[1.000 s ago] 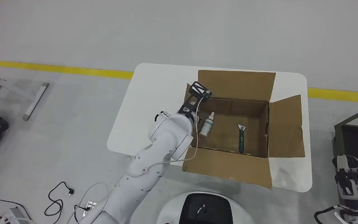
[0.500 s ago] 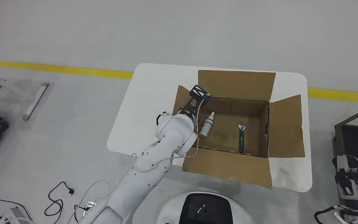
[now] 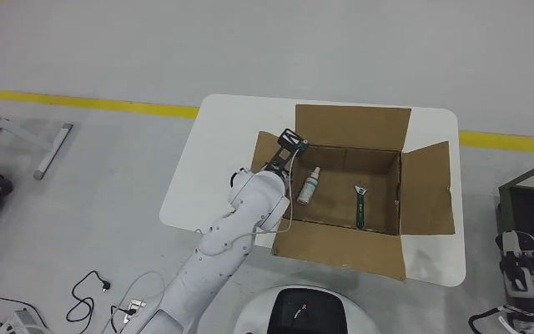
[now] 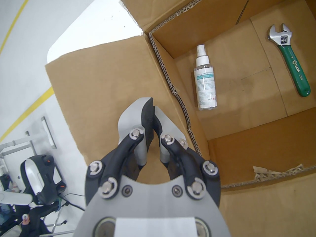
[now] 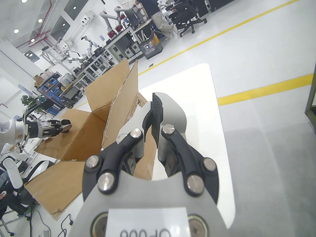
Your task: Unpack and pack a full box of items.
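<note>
Top view first: what's biggest?

A white table (image 3: 219, 167) carrying an open cardboard box (image 3: 350, 127), flaps spread.

And the arms?

The left gripper (image 4: 151, 103) hovers over a side flap of the box, fingers pressed together, empty. The right gripper (image 5: 156, 99) sits across the box from it, its pads likewise meeting on nothing.

What's inside?

A green-handled wrench (image 3: 360, 206) and a small spray bottle (image 3: 309, 185), both lying flat on the box floor, apart, the bottle nearer the left gripper's side.
</note>
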{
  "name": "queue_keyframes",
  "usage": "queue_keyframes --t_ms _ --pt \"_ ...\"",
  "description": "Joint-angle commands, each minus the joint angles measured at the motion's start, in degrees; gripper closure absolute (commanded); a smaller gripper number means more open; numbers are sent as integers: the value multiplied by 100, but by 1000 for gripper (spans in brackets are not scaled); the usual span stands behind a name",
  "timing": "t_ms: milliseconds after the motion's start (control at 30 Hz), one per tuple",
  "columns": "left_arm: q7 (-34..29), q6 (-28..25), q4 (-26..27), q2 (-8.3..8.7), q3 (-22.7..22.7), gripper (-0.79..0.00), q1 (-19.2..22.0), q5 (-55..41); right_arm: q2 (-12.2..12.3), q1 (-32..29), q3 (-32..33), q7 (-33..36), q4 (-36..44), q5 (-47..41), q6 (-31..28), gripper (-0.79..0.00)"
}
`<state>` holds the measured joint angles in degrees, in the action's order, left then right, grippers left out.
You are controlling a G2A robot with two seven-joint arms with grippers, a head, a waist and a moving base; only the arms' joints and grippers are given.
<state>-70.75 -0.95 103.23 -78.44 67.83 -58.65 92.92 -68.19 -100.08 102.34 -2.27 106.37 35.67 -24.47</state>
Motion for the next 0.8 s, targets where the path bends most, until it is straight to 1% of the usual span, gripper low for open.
queue_keyframes --t_ms 0,167,300,367,433,600,767 --pt "1 0 10 -4 11 0 -12 2 0 0 0 0 0 0 0 0" --pt "58 23 214 -45 -3 0 82 -342 0 0 0 0 0 0 0 0" --pt "72 -51 438 -108 -192 0 358 -763 0 0 0 0 0 0 0 0" --pt "59 -105 427 -146 -364 0 539 -882 0 0 0 0 0 0 0 0" --pt "40 -120 322 -192 -572 0 718 -1001 0 0 0 0 0 0 0 0" --pt "-65 -202 -149 -324 -1189 0 1115 -1192 0 0 0 0 0 0 0 0" --pt "-176 -245 -839 -443 -1627 0 1367 -1340 0 0 0 0 0 0 0 0"
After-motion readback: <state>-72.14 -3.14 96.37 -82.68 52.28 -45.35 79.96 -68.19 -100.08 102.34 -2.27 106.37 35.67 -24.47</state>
